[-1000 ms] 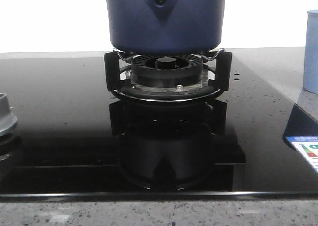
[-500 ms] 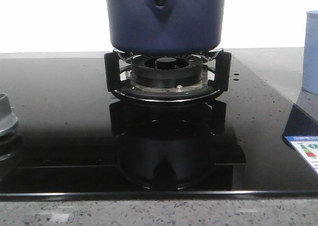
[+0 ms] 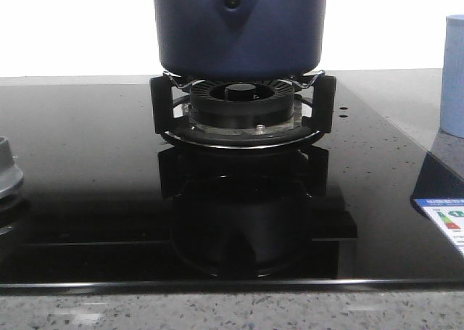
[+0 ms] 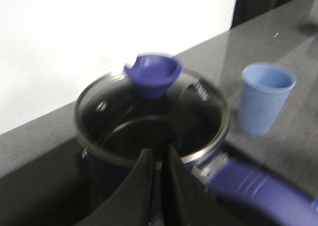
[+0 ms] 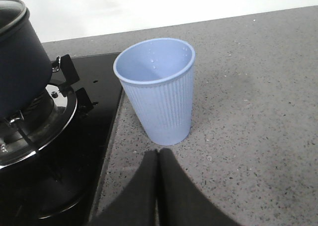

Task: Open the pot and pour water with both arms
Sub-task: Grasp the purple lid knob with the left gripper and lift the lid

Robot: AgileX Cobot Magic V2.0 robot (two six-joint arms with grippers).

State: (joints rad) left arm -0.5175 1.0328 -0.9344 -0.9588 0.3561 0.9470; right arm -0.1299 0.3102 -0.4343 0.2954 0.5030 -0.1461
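Resting on the burner grate [image 3: 243, 116] of a black hob [image 3: 87, 185]: the pot [image 3: 239, 29], navy, glass lid [image 4: 119, 119] with purple knob [image 4: 154, 74] on, just ahead of the left gripper [image 4: 158, 159], fingers pressed together, empty. Right gripper [image 5: 158, 161] likewise closed, empty; pale blue cup [image 5: 159, 92] just ahead on the grey tabletop [image 5: 248, 116].

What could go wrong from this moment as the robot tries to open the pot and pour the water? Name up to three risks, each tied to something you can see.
1. The glass lid is on the pot, and the left gripper looks shut: unopened, it may just push the knob.
2. The cup is light and narrow, so water could miss it or topple it.
3. The right gripper sits close to the cup and might nudge it.
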